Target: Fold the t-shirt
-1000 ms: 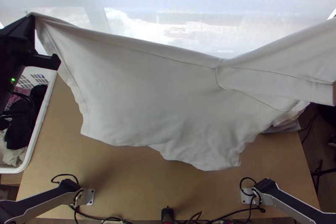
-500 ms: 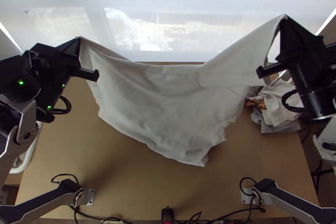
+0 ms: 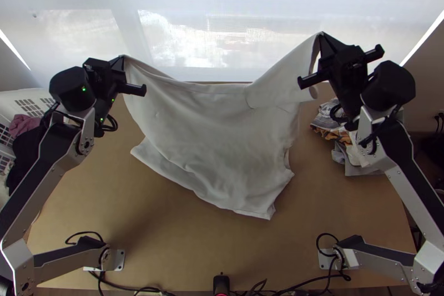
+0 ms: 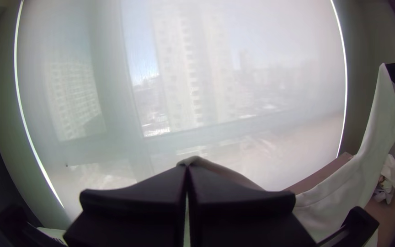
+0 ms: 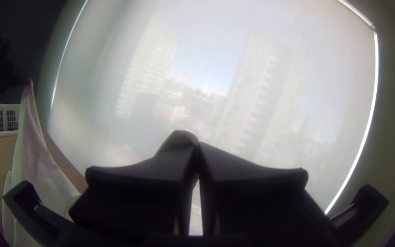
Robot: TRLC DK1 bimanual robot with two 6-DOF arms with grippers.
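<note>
In the top view the white t-shirt [image 3: 216, 135] hangs between both grippers, its top edge sagging in the middle and its lower part resting on the table, creased. My left gripper [image 3: 122, 61] is shut on one upper corner at the left. At the right, my right gripper [image 3: 321, 37] is shut on the other corner, a little higher in the picture. The left wrist view has the left gripper [image 4: 187, 168] with its tips together on a fold of cloth. Likewise, cloth rises between the right gripper's tips [image 5: 197, 147] in the right wrist view.
A white basket [image 3: 16, 98] of dark and pink clothes stands at the table's left side. A pile of clothes [image 3: 355, 154] lies on the right of the table [image 3: 183, 240]. Behind the table is a window with a pale blind.
Both grippers have moved inward, closer together, with the shirt held between them. Its lower part has swung down onto the table, and the cloth now hangs slacker.
</note>
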